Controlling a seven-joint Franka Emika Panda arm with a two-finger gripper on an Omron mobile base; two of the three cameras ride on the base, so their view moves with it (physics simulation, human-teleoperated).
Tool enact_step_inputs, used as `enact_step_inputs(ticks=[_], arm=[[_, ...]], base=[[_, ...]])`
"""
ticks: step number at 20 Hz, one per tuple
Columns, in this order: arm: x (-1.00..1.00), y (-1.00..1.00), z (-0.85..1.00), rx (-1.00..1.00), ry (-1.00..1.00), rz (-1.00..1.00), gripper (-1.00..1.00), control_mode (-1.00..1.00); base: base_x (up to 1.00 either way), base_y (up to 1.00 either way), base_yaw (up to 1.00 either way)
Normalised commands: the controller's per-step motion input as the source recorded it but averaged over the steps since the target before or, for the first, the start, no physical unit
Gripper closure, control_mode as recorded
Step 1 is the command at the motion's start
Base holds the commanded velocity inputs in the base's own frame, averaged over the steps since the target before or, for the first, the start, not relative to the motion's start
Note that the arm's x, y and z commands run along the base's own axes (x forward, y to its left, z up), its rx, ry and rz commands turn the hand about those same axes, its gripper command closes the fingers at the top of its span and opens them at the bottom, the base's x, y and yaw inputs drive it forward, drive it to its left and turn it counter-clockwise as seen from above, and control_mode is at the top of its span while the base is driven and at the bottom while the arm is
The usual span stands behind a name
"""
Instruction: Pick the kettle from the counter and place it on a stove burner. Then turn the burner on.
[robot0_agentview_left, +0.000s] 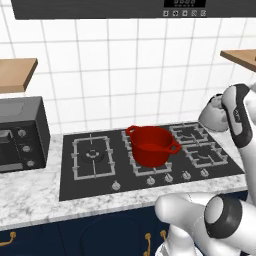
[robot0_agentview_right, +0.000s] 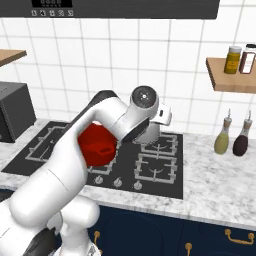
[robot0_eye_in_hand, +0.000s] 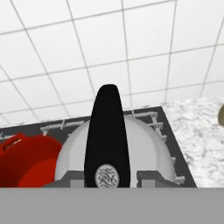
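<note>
While hand (robot0_eye_in_hand: 108, 177) is clamped on kettle (robot0_eye_in_hand: 144, 148) handle | kettle carried above cooktop (robot0_agentview_left: 67, 182) beside red pot (robot0_agentview_left: 150, 145) | left: set on burner (robot0_agentview_left: 93, 156), turn knob

The marbled tabletop (robot0_agentview_left: 30, 192) carries a black glass cooktop (robot0_agentview_left: 67, 185) at its middle. A dark toaster oven (robot0_agentview_left: 22, 132) stands on the stone at nine o'clock of the cooktop. At three o'clock stand two bottles (robot0_agentview_right: 222, 140), side by side near the tiled wall.
</note>
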Motion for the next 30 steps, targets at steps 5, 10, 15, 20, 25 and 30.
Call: enact_step_inputs(ticks=[5,10,15,20,25,30], arm=[[0.0,0.8,0.24,0.0,-0.03,0.07,1.0,-1.0],[-0.01,0.82,0.2,0.0,-0.07,0.05,1.0,-1.0],[-0.03,0.89,0.06,0.0,-0.08,0.05,1.0,-1.0],[-0.1,0.94,0.0,0.0,-0.03,0.04,1.0,-1.0],[-0.13,0.93,0.04,0.0,0.0,0.02,1.0,-1.0],[-0.04,0.91,0.03,0.0,0.0,0.01,1.0,-1.0]], base=[[0.0,0.0,0.0],[0.0,0.0,0.0],[0.0,0.0,0.0],[0.0,0.0,0.0],[0.0,0.0,0.0],[0.0,0.0,0.0]])
